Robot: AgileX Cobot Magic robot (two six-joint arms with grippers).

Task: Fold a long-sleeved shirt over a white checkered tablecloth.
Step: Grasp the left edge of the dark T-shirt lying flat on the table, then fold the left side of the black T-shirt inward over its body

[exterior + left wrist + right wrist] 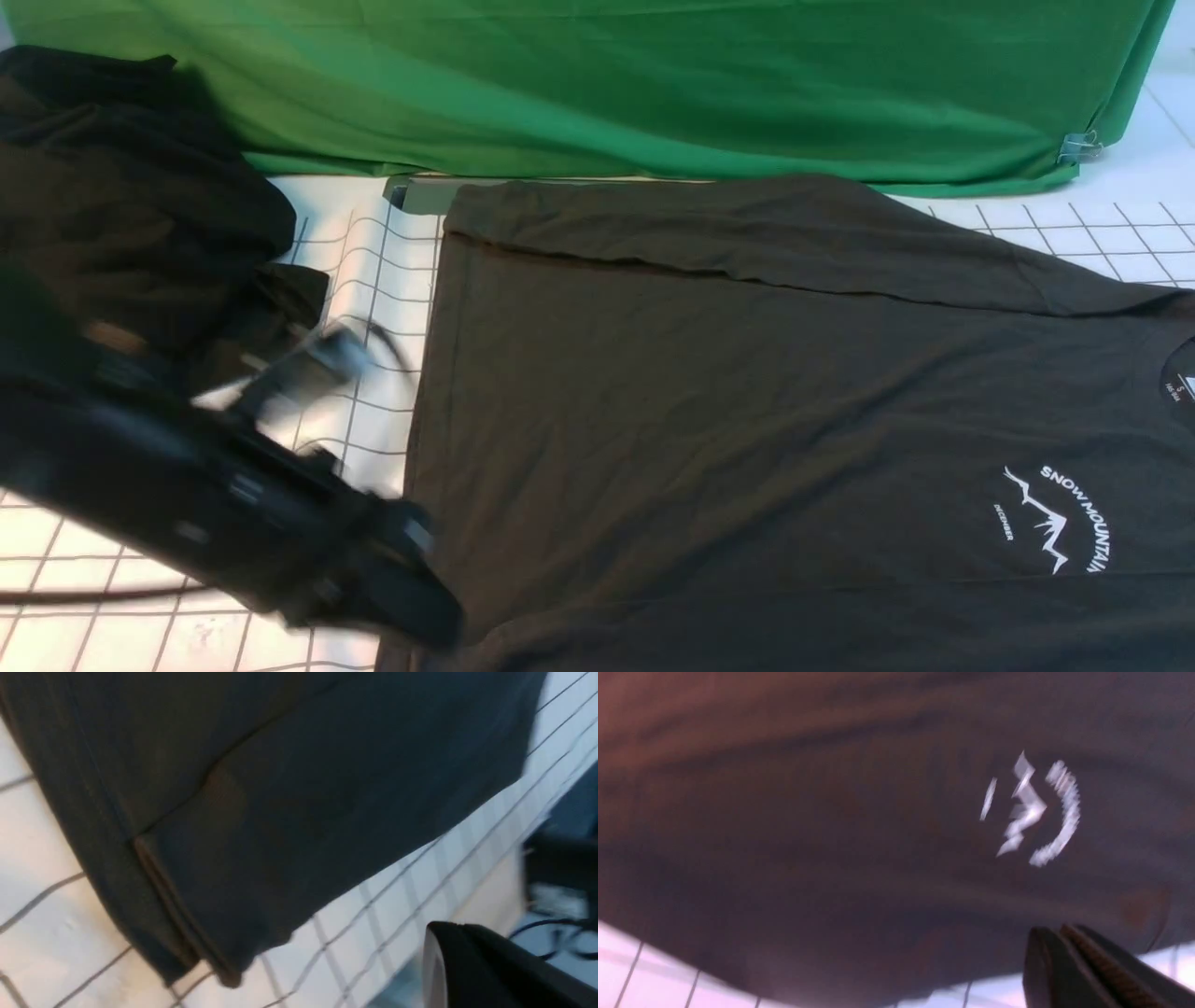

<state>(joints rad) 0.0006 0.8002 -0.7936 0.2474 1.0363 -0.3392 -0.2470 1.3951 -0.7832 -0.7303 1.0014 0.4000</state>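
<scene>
**Long-sleeved shirt lies crosswise, near edge under both closed grippers**

The long-sleeved shirt (747, 392) lies flat on the white checkered tablecloth (373, 280). Its long axis runs across your front view. The hem (434, 373) points to the robot's left, and the neck label (1181, 385) and the mountain logo (1055, 518) are at the right. Along the far side a strip of cloth (747, 219) is laid back over the body, so that side looks folded in already. The near side runs out of the bottom of the front view.

Your left gripper (439, 621) is blurred, low at the shirt's near hem corner. Its wrist view shows that corner and a doubled edge lying just beside one finger (467, 970), with no cloth on it. Read it as closed and empty.

Your right gripper (1055, 942) is out of the front view. Its own camera shows the jaws pressed together with nothing between them. They hang over the shirt's near edge, on the logo side, where the cloth meets the checks.

Each arm has its own end of the near edge: left for the hem, right for the chest. The next move probably needs both jaws opened, then that edge pinched and carried away from the robot, square to the long axis. The black heap (121, 187) and the green cloth (607, 84) lie well apart from that path.
</scene>
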